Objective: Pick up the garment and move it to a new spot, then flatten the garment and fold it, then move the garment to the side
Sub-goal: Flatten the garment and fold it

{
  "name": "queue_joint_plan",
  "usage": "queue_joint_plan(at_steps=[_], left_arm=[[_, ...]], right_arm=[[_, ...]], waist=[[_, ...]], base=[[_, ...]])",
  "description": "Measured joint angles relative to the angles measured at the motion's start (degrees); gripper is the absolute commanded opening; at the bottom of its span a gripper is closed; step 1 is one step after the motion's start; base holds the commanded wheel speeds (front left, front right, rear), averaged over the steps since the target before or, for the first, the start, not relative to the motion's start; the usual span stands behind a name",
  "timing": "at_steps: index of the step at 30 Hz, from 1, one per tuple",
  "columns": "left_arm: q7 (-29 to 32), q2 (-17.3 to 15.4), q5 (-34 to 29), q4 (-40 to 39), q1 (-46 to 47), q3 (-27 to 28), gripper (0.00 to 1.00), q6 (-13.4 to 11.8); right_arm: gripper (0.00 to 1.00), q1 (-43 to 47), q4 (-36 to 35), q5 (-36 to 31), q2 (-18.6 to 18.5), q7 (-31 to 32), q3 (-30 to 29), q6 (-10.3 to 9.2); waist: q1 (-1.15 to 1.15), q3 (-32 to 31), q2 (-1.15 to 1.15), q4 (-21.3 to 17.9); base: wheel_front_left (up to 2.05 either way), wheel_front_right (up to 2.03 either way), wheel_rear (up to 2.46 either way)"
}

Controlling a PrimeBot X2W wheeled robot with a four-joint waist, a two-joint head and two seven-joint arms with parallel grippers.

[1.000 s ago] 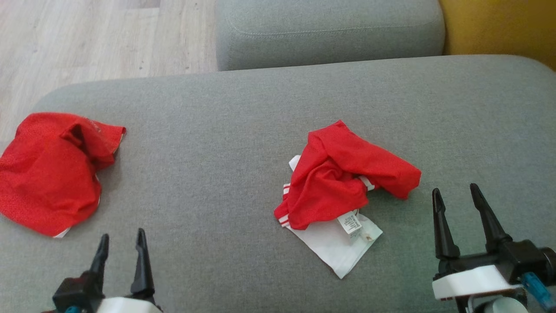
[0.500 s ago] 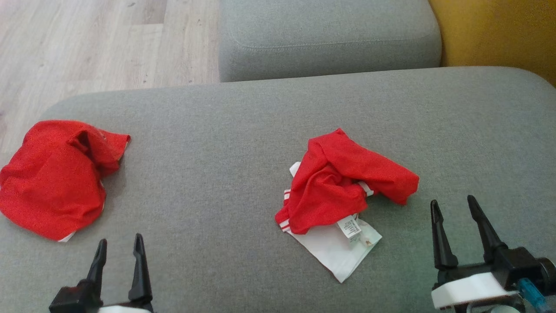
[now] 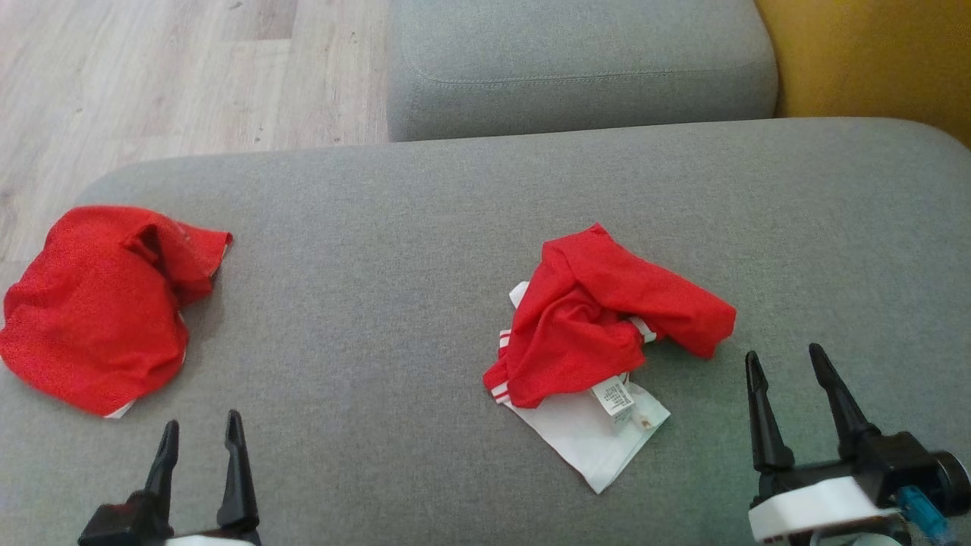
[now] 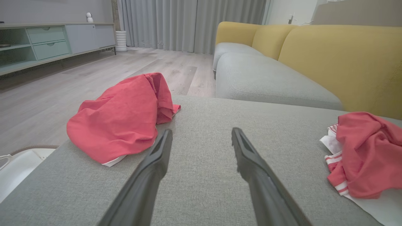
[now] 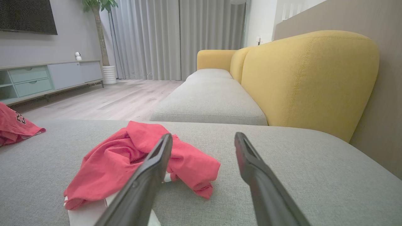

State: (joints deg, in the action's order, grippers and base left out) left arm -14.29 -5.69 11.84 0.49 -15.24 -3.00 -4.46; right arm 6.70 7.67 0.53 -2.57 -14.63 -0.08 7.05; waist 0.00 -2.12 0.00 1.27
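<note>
Evidently readied for pickup, left jaws and right jaws gape released, garment [image 3: 607,318] at the latter's ten o'clock.

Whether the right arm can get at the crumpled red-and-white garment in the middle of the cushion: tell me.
Probably yes. The right gripper is open, close to the red-and-white garment on its right side. A bare stretch of grey cushion lies between them, with nothing in the way.

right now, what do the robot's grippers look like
Left gripper and right gripper match: two long black fingers tapering to points, set on a black block with a white housing below. A small blue part sticks out beside the right one's base.
</note>
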Motion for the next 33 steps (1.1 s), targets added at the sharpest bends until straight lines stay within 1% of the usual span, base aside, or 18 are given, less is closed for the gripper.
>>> queue_joint_plan(at_steps=[15, 20, 22, 25, 28, 31, 33], left_arm=[[0.0, 1.5, -1.7, 0.8, 0.2, 1.6, 1.00, 2.4], [0.0, 2.0, -1.7, 0.9, 0.3, 1.4, 1.00, 2.5], [0.0, 2.1, -1.9, 0.9, 0.3, 1.3, 1.00, 2.5], [0.0, 2.2, -2.1, 1.0, 0.3, 1.2, 1.00, 2.5], [0.0, 2.3, -2.1, 1.1, 0.3, 1.2, 1.00, 2.5], [0.0, 2.3, -2.2, 1.3, 0.4, 1.2, 1.00, 2.5], [0.0, 2.3, -2.2, 1.4, 0.5, 1.1, 1.00, 3.0]], right_arm=[[1.00, -0.1, 0.3, 0.5, 0.0, 0.0, 0.3, 0.00], [1.00, -0.1, 0.4, 0.5, 0.0, 0.0, 0.4, 0.00], [1.00, -0.1, 1.2, 0.5, 0.0, 0.0, 1.2, 0.00], [1.00, -0.1, 5.0, -1.1, 0.0, 0.2, 5.3, 0.00], [1.00, -0.2, 8.3, -3.2, 0.0, 2.8, 8.6, 0.00], [1.00, -1.3, 11.3, -4.2, 0.0, 7.0, 10.5, 0.00], [1.00, -3.1, 13.2, -5.3, 0.0, 10.3, 11.6, 0.00]], waist=[[0.00, 1.0, 0.00, -0.6], [0.00, 1.0, 0.00, -1.0], [0.00, 1.0, 0.00, -1.0], [0.00, 0.9, 0.00, -0.9], [0.00, 0.9, 0.00, -0.8], [0.00, 1.0, 0.00, -0.6], [0.00, 1.1, 0.00, -0.4]], base=[[0.00, 0.00, 0.00], [0.00, 0.00, 0.00], [0.00, 0.00, 0.00], [0.00, 0.00, 0.00], [0.00, 0.00, 0.00], [0.00, 0.00, 0.00], [0.00, 0.00, 0.00]])
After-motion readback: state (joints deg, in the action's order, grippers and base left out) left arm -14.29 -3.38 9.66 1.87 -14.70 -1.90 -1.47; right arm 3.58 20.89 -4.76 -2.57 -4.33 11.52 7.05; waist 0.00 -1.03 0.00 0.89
